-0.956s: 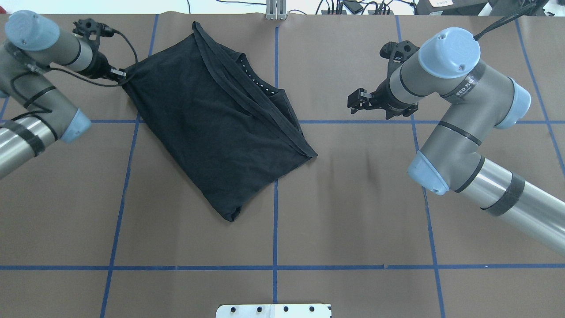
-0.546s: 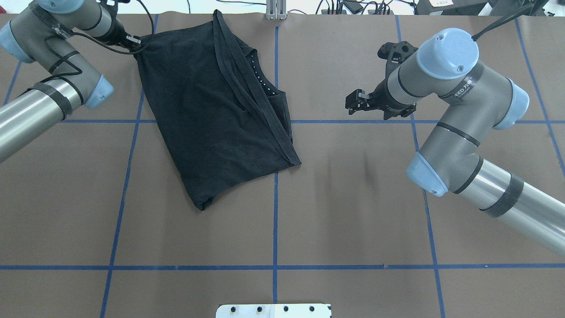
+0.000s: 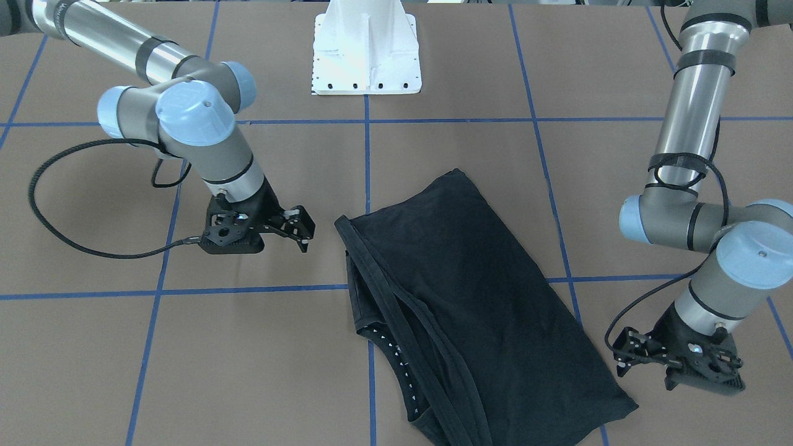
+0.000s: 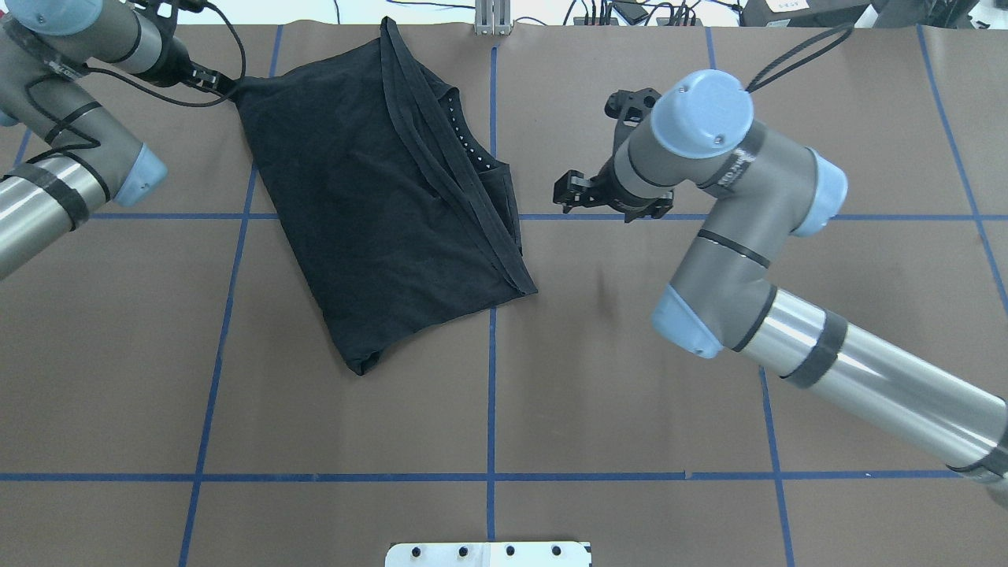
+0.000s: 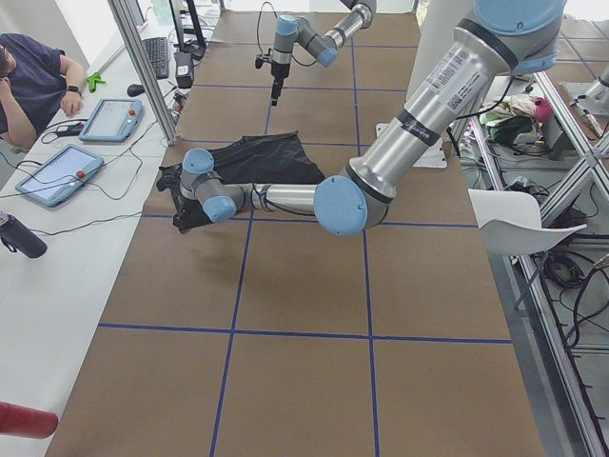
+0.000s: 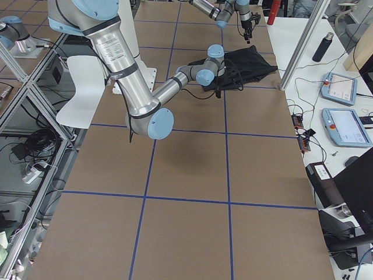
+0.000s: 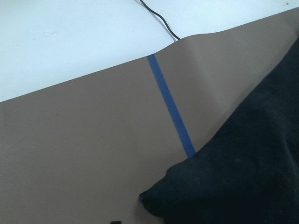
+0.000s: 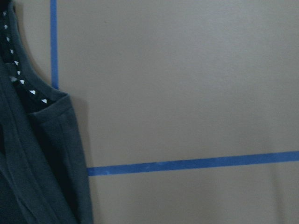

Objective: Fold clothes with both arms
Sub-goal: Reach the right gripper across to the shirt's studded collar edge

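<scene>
Lying folded and aslant on the brown-papered table (image 4: pixel 630 394), the black T-shirt (image 4: pixel 370 213) fills the far part of the robot's left half and reaches almost to the table's far edge. One long side crosses the middle blue tape line (image 4: pixel 491 394). Its layered hem bands run along that side, and the collar (image 4: pixel 466 146) shows there with a row of small white marks inside.

The left arm (image 4: pixel 55 55) reaches to the shirt's far left corner. The left gripper (image 4: pixel 219 79) is low at the table, just beside that corner. In the front-facing view its jaws look spread with no cloth between them, and the left wrist camera shows the corner lying free on the paper.

The right arm (image 4: pixel 732 236) bends in from the other side. The right gripper (image 4: pixel 563 194) hovers near the collar side of the shirt but apart from it, jaws spread and empty, pointing toward the cloth
</scene>
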Controlling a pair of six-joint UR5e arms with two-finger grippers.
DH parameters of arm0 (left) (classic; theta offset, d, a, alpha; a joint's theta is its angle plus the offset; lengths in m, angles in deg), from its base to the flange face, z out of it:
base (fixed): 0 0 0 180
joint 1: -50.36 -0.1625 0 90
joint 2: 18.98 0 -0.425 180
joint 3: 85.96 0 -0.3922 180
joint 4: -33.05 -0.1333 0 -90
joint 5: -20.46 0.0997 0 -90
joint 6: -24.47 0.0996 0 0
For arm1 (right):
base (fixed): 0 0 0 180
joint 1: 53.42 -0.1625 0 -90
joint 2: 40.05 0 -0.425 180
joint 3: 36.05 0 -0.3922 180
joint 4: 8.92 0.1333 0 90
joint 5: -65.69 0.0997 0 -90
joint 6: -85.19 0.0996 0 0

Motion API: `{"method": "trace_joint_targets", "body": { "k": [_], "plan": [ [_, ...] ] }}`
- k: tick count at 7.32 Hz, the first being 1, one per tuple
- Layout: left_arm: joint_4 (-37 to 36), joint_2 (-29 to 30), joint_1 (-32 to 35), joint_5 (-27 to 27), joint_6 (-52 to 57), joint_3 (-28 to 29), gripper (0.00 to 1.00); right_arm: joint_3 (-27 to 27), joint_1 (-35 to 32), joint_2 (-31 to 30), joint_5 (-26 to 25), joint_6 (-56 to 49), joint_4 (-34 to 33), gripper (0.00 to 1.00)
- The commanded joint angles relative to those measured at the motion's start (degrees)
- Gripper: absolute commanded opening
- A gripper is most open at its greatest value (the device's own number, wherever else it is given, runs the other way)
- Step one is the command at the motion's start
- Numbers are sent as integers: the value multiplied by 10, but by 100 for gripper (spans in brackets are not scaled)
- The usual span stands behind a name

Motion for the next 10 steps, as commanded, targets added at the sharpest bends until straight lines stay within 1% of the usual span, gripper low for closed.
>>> {"method": "trace_joint_targets", "body": {
  "k": [1,2,5,7,10],
  "plan": [
    [1,-34,-1,-22,-2,-37,100,117,30,112,-50,48,0,100],
    [2,-35,-1,-22,-3,-41,100,150,37,137,-57,61,0,100],
    [3,-38,-2,-22,-17,-47,100,154,54,137,-73,68,1,100],
    [3,-39,-2,-22,-17,-47,100,159,65,135,-95,68,1,98],
    [3,-39,-2,-22,-17,-47,100,175,74,134,-104,66,1,85]
  ]
}}
